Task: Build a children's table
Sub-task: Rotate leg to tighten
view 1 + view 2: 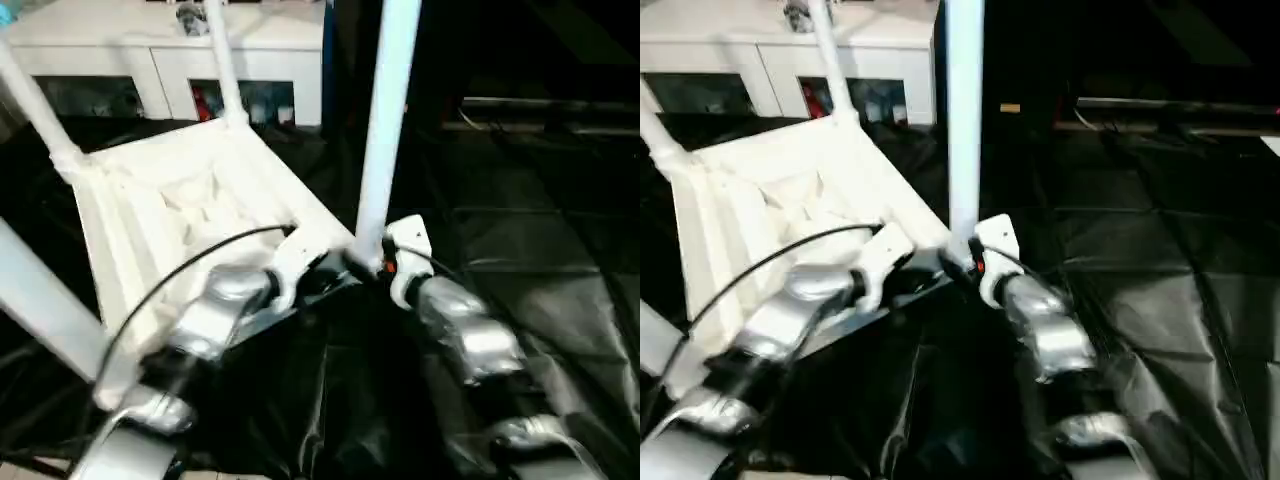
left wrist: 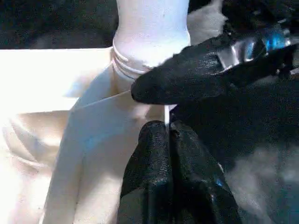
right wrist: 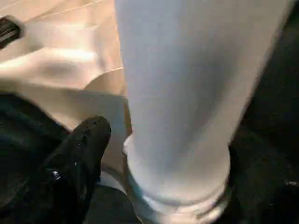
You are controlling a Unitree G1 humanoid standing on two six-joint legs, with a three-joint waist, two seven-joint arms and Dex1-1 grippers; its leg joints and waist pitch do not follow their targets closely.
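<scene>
The children's table [image 1: 170,200] lies upside down and tilted on black sheeting, ribbed underside up. Three legs rise at its left and far corners [image 1: 225,60] [image 1: 30,100] [image 1: 50,310]. A fourth leg [image 1: 385,120] stands upright in the near right corner socket. My left gripper [image 2: 167,128] is shut on the thin rim of the table top just beside that corner. My right gripper [image 1: 365,265] straddles the base of this leg [image 3: 177,93] with its jaws open. One of its fingers [image 3: 81,154] stands a little apart from the leg's collar.
A white cabinet [image 1: 160,50] with glass doors stands at the back left. Wrinkled black sheeting [image 1: 520,250] covers the floor to the right and front. A black cable [image 1: 170,275] arcs over my left forearm.
</scene>
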